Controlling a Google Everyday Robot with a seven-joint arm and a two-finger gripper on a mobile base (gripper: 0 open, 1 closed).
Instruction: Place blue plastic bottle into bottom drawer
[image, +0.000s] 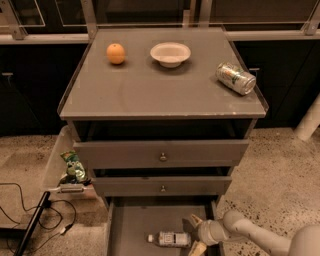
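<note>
Snack bag (74, 167): low, just left of the bench (150, 95), in a pale bin.
Orange (116, 53): bench top, back left.
Bottom drawer (135, 220): pulled out at the foot of the bench, under two knobbed drawers.
Bottle (171, 239): on its side on that drawer's floor, white cap to the left.
Bowl (170, 53): bench top, back middle.
Claw (196, 234): in the bench's bottom drawer, right side, at the bottle's base end, fingers spread apart.
Can (235, 78): on its side, bench top, right edge.

I see the blue plastic bottle (170, 238) lying in the bottom drawer (135, 220), my gripper (194, 234) just right of it. On the bench (150, 95) above: orange (115, 53) far left, bowl (170, 53) far centre, can (235, 78) right.
</note>
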